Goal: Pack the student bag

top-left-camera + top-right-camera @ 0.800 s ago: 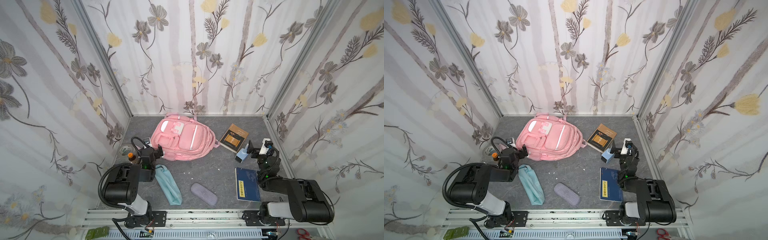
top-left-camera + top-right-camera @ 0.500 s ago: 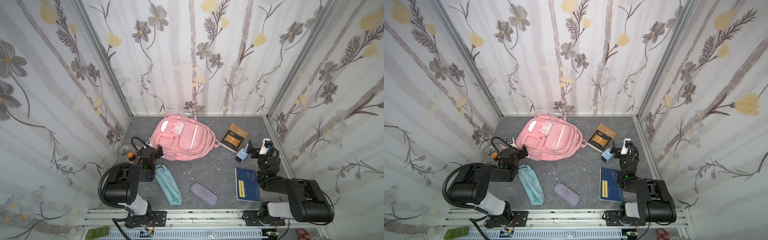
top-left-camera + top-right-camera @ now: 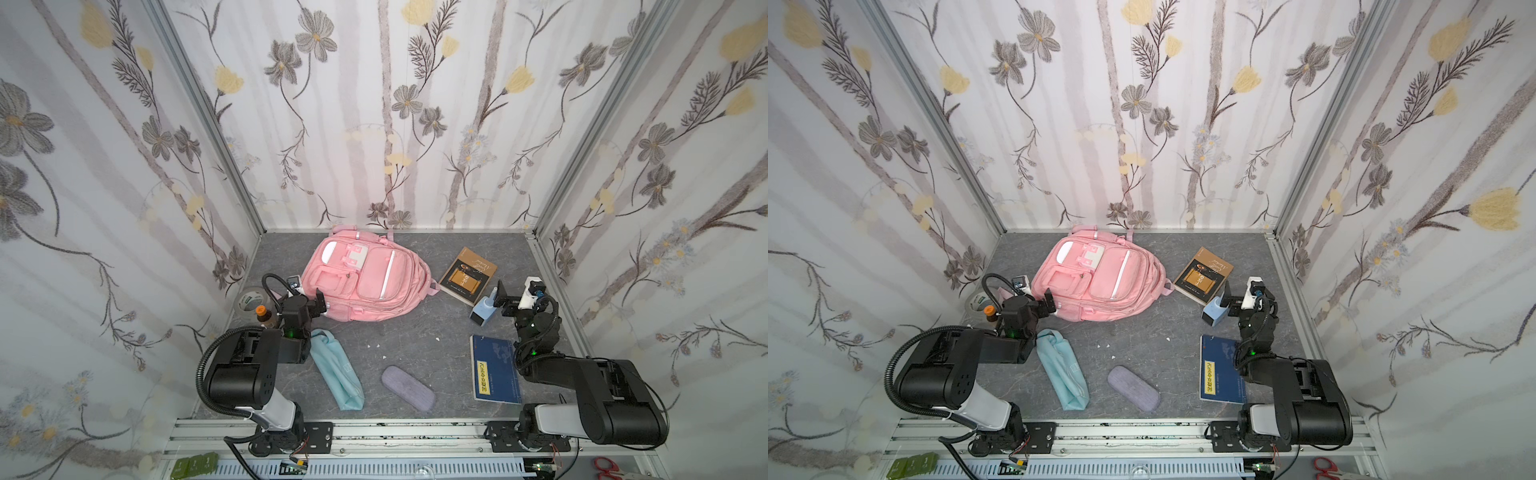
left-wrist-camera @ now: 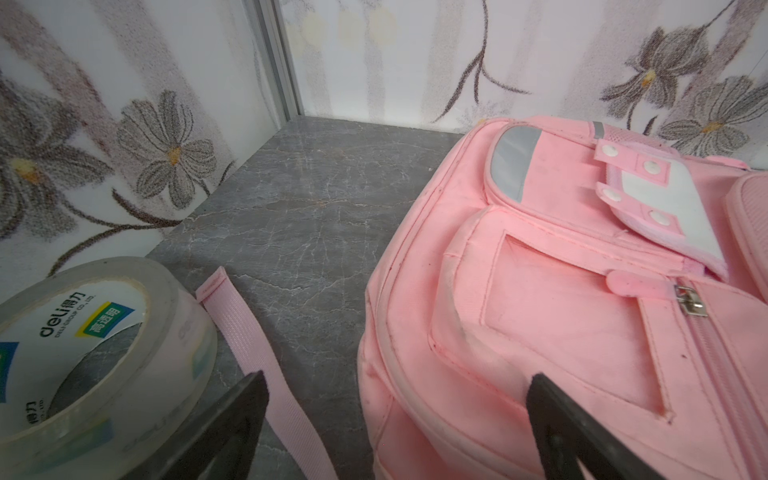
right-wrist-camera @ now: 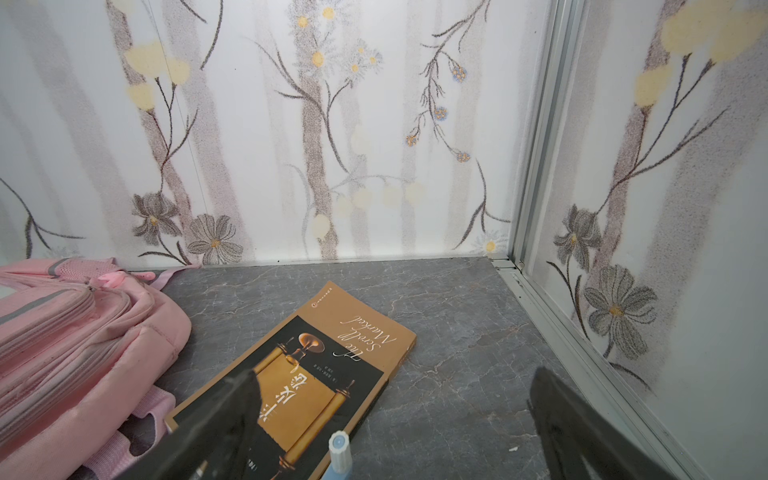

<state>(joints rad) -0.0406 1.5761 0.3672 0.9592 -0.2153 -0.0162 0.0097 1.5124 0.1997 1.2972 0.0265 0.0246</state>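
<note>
The large, soft pink fabric student bag (image 3: 365, 282) lies flat on its back at the rear of the grey marble-patterned table top (image 3: 415, 345). Its top end points to the right, and its zipped front pockets and white trim patches face up. The left gripper (image 3: 308, 300) hangs low at the bag's near left corner, jaws spread wide with nothing between them (in the left wrist view one black finger (image 4: 232, 415) is over a loose pink webbing strap (image 4: 257, 353) and the other is over the bag's lower front pocket). Toward the left wall a roll of clear packing tape (image 4: 95, 345) lies flat just beside that strap, and a small brown bottle with an orange cap (image 3: 262, 313) stands near it. The right gripper (image 3: 513, 296) is also wide open and empty, close beside the top of a small pale-blue plastic bottle (image 3: 482, 309) that stands upright. Behind that bottle a brown-and-black paperback book (image 3: 467, 274) lies flat just beside the bag's right side. In front of it lies a dark blue notebook with a yellow label strip (image 3: 494, 370), partly under the right arm. Nearer the front edge are a slim light-teal fabric pouch (image 3: 336, 370) by the left arm and a lilac oval glasses case (image 3: 407, 388), both well apart from the bag.
</note>
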